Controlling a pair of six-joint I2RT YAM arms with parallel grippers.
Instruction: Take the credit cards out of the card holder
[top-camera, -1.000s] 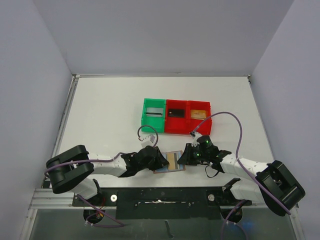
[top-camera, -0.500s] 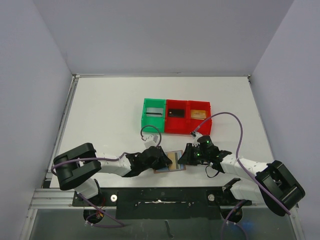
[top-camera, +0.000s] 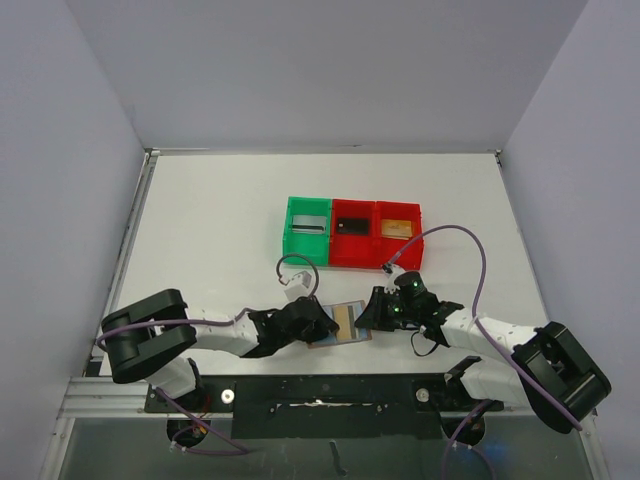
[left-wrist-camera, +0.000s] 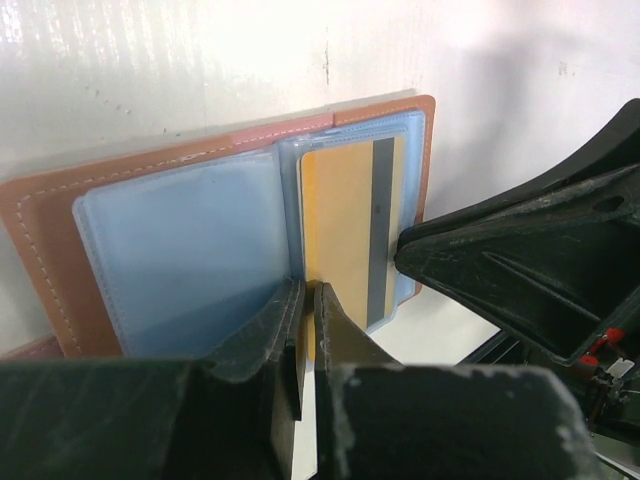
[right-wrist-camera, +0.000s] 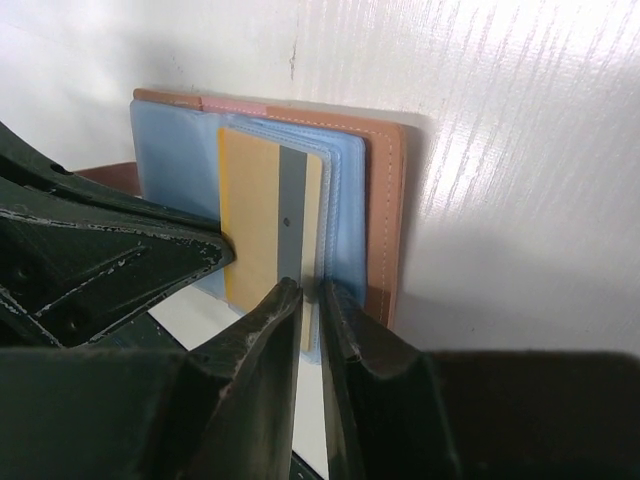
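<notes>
Card holder (top-camera: 345, 322) lay open on the near side of bins (top-camera: 350, 232), apart from them, gold card (left-wrist-camera: 340, 220) in its sleeve. Left gripper (left-wrist-camera: 305, 330) clenched at the card's edge, grasp unclear. Right gripper (right-wrist-camera: 308, 310) pinched the card holder's sleeve edge.

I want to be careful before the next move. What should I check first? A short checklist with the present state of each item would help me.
1. Holder lies open: ok.
2. Gold card is visible in its sleeve, not yet out: ok.
3. Left gripper is shut at the card's near edge: ok.
4. It pinches the card itself, not only the sleeve: cannot tell.
5. Right gripper secures the holder's other side: cannot tell; the jaws are nearly together at the edge.
6. An empty bin waits for this card: not ok, all three bins are occupied.
</notes>
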